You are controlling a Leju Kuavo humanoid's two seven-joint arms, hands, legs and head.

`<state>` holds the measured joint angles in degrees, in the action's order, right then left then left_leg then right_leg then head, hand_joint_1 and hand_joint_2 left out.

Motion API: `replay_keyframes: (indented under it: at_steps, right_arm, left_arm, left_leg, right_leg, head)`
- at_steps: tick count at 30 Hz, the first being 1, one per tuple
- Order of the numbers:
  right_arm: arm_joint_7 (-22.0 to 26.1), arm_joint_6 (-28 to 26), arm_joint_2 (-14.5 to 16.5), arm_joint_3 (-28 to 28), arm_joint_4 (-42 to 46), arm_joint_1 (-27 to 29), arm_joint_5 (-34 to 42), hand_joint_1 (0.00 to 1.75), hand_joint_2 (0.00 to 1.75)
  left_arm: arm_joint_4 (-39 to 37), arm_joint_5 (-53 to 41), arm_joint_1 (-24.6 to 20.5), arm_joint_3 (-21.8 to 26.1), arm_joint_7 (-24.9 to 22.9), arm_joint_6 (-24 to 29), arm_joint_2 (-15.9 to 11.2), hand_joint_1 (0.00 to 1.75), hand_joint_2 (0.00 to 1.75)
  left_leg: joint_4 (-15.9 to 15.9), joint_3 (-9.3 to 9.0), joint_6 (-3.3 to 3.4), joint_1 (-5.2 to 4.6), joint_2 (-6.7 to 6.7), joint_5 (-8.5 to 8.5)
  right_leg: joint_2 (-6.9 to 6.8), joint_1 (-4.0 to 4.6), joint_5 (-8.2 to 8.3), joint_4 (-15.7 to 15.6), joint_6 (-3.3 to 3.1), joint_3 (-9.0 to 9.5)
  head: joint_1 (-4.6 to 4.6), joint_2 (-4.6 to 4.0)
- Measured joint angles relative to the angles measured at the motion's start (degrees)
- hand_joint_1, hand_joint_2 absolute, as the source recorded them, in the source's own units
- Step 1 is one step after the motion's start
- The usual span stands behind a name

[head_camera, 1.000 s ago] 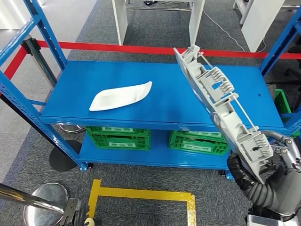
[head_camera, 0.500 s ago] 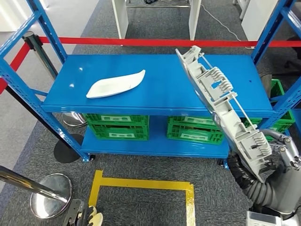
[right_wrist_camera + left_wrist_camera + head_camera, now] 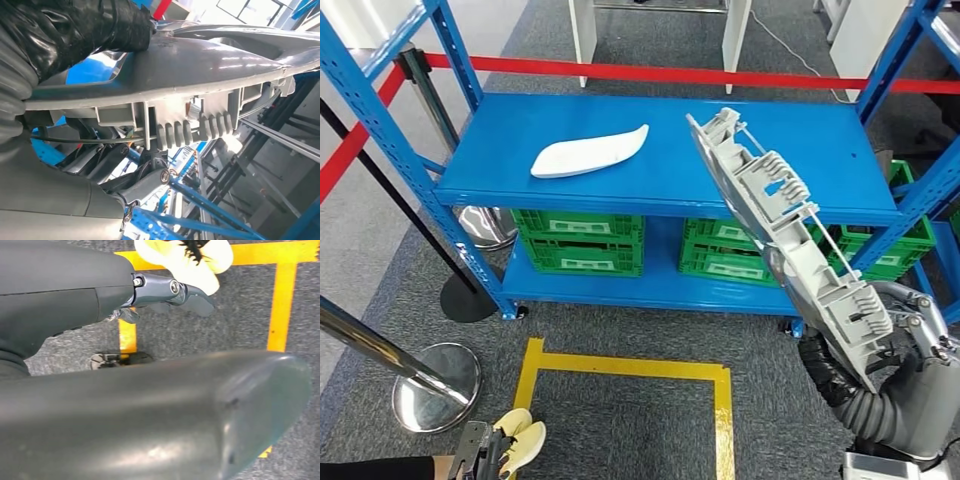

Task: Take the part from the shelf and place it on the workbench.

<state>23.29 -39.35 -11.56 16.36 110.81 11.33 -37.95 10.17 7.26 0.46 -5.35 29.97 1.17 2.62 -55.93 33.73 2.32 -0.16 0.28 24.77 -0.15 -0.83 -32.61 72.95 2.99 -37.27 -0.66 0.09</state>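
Right hand (image 3: 916, 325) grips the grey part (image 3: 780, 225), apparently angled up toward the shelf (image 3: 667, 170).

The right hand (image 3: 916, 325) grips the grey part (image 3: 788, 235) at its lower end, fingers (image 3: 94, 25) wrapped over its edge; the left hand (image 3: 475, 455) hangs low.

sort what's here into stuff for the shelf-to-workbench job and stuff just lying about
For the job: grey ribbed part, held by the right hand; blue shelf.

Lying about: white curved part, green crates, red barrier tape, yellow floor tape.
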Motion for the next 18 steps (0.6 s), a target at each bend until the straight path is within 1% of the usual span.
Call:
replay_keyframes:
  at_steps: [1, 2, 3, 4, 5, 6, 7, 8, 9, 10, 11, 12, 13, 14, 15, 16, 17, 18]
  right_arm:
    - [-0.1, 0.0, 0.0, 0.0, 0.0, 0.0, -0.2, 1.75, 1.75]
    - [-0.1, 0.0, 0.0, 0.1, 0.0, 0.0, -0.4, 1.75, 1.75]
    - [-0.2, -0.1, 0.0, 0.1, 0.0, 0.0, -0.5, 1.75, 1.75]
    - [-0.2, -0.1, 0.0, 0.2, 0.0, 0.0, -0.6, 1.75, 1.75]
    - [-0.2, -0.1, 0.0, 0.3, 0.0, 0.1, -0.7, 1.75, 1.75]
    - [-0.3, -0.1, 0.0, 0.3, 0.0, 0.2, -0.7, 1.75, 1.75]
    - [-0.3, -0.1, 0.0, 0.4, 0.0, 0.2, -0.8, 1.75, 1.75]
    - [-0.3, -0.1, 0.0, 0.5, 0.0, 0.2, -0.8, 1.75, 1.75]
    - [-0.3, -0.1, 0.0, 0.6, 0.0, 0.2, -0.8, 1.75, 1.75]
    - [-0.3, -0.1, 0.0, 0.7, 0.0, 0.2, -0.8, 1.75, 1.75]
    - [-0.3, -0.1, 0.0, 0.8, 0.0, 0.3, -0.8, 1.75, 1.75]
    - [-0.3, -0.1, 0.0, 0.8, 0.0, 0.3, -0.8, 1.75, 1.75]
    - [-0.3, -0.1, 0.0, 0.8, 0.0, 0.3, -0.8, 1.75, 1.75]
    - [-0.3, -0.1, 0.0, 0.9, 0.0, 0.3, -0.8, 1.75, 1.75]
    - [-0.3, -0.1, 0.0, 0.9, 0.0, 0.3, -0.8, 1.75, 1.75]
    - [-0.3, -0.1, 0.0, 0.9, 0.0, 0.3, -0.8, 1.75, 1.75]
    - [-0.3, -0.1, 0.0, 0.9, 0.0, 0.3, -0.8, 1.75, 1.75]
    - [-0.4, -0.1, 0.0, 0.9, 0.0, 0.3, -0.8, 1.75, 1.75]
  left_arm:
    - [0.0, 0.0, 0.0, 0.0, 0.0, 0.0, 0.0, 0.0, 0.0]
    - [0.0, 0.0, 0.0, 0.0, 0.0, 0.0, 0.0, 0.0, 0.0]
    - [0.0, 0.0, 0.1, 0.0, -0.1, 0.0, 0.0, 0.0, 0.0]
    - [0.0, 0.0, 0.1, 0.0, -0.1, 0.0, -0.1, 0.0, 0.0]
    - [0.0, 0.0, 0.1, 0.0, -0.1, 0.0, -0.1, 0.0, 0.0]
    - [0.0, 0.0, 0.2, 0.0, -0.1, 0.0, -0.1, 0.0, 0.0]
    - [-0.1, 0.0, 0.3, 0.0, -0.2, 0.0, -0.2, 0.0, 0.0]
    - [-0.1, 0.0, 0.4, 0.0, -0.2, 0.0, -0.3, 0.0, 0.0]
    - [-0.1, 0.0, 0.5, 0.0, -0.2, 0.0, -0.4, 0.0, 0.0]
    - [-0.2, 0.0, 0.5, 0.0, -0.2, 0.0, -0.4, 0.0, 0.0]
    - [-0.2, 0.0, 0.6, 0.0, -0.2, 0.0, -0.4, 0.0, 0.0]
    - [-0.2, 0.0, 0.5, 0.0, -0.3, 0.0, -0.4, 0.0, 0.0]
    - [-0.2, 0.0, 0.5, -0.1, -0.3, 0.0, -0.4, 0.0, 0.0]
    - [-0.2, 0.0, 0.5, -0.1, -0.3, 0.0, -0.4, 0.0, 0.0]
    - [-0.2, 0.0, 0.5, -0.1, -0.3, 0.0, -0.4, 0.0, 0.0]
    - [-0.2, 0.0, 0.5, -0.1, -0.3, 0.0, -0.4, 0.0, 0.0]
    - [-0.2, 0.0, 0.4, -0.1, -0.3, 0.0, -0.5, 0.0, 0.0]
    - [-0.2, 0.0, 0.4, -0.1, -0.3, 0.0, -0.5, 0.0, 0.0]
  left_leg:
    - [-0.5, 0.91, -0.22, 0.02, -0.01, -0.42]
    - [-1.0, 1.74, -0.47, -0.05, -0.04, -0.76]
    - [-1.5, 2.37, -0.74, -0.14, -0.06, -1.12]
    - [-1.8, 2.8, -0.98, -0.23, -0.09, -1.6]
    - [-1.9, 3.13, -1.21, -0.28, -0.1, -2.13]
    - [-1.9, 3.36, -1.45, -0.26, -0.12, -2.73]
    - [-2.0, 3.64, -1.7, -0.19, -0.18, -2.86]
    - [-2.6, 4.1, -2.02, -0.13, -0.23, -1.92]
    - [-4.4, 4.75, -2.36, -0.04, -0.27, 0.08]
    - [-7.2, 5.54, -2.67, 0.11, -0.3, 2.85]
    - [-11.0, 6.36, -2.95, 0.22, -0.29, 5.82]
    - [-14.7, 6.93, -3.12, 0.32, -0.28, 7.98]
    - [-17.3, 6.96, -3.17, 0.36, -0.28, 8.93]
    - [-18.1, 6.21, -3.08, 0.36, -0.29, 8.73]
    - [-16.6, 4.46, -2.85, 0.32, -0.3, 7.51]
    - [-13.2, 1.82, -2.43, 0.23, -0.31, 5.95]
    - [-8.9, -1.07, -1.82, 0.11, -0.33, 5.13]
    - [-4.8, -3.63, -1.31, -0.08, -0.35, 4.82]
  right_leg:
    - [0.0, -0.05, 1.41, -3.4, 0.01, 2.93]
    - [0.01, -0.06, 1.81, -7.9, -0.01, 6.36]
    - [0.07, -0.05, 1.37, -12.1, -0.21, 9.29]
    - [0.13, 0.0, 0.65, -15.0, -0.41, 11.07]
    - [0.18, 0.13, 0.08, -16.4, -0.68, 11.8]
    - [0.19, 0.19, 0.18, -16.8, -1.08, 11.37]
    - [0.08, 0.15, 0.62, -16.6, -1.4, 10.74]
    - [-0.02, 0.08, 1.13, -16.6, -1.92, 10.28]
    - [-0.14, -0.03, 1.74, -16.6, -2.43, 9.65]
    - [-0.23, -0.09, 2.32, -16.5, -2.83, 9.12]
    - [-0.28, -0.03, 2.9, -16.3, -3.13, 8.4]
    - [-0.33, 0.04, 3.41, -16.1, -3.22, 7.55]
    - [-0.36, 0.13, 3.9, -15.9, -3.25, 6.64]
    - [-0.37, 0.23, 4.39, -15.6, -3.25, 5.69]
    - [-0.33, 0.35, 4.86, -15.4, -3.24, 4.82]
    - [-0.29, 0.47, 5.3, -15.2, -3.21, 4.11]
    - [-0.28, 0.55, 5.69, -15.1, -3.14, 3.57]
    - [-0.29, 0.6, 6.09, -15.1, -2.96, 3.18]
  head:
    - [0.0, 0.0]
    - [0.02, 0.0]
    - [0.01, 0.0]
    - [0.03, 0.0]
    - [0.04, 0.0]
    - [0.04, 0.0]
    - [0.09, 0.0]
    - [0.02, 0.0]
    - [-0.07, 0.0]
    - [-0.14, 0.0]
    - [-0.25, 0.0]
    - [-0.27, 0.0]
    - [-0.27, 0.0]
    - [-0.28, 0.0]
    - [-0.3, 0.0]
    - [-0.29, 0.0]
    - [-0.24, 0.0]
    - [-0.22, 0.0]
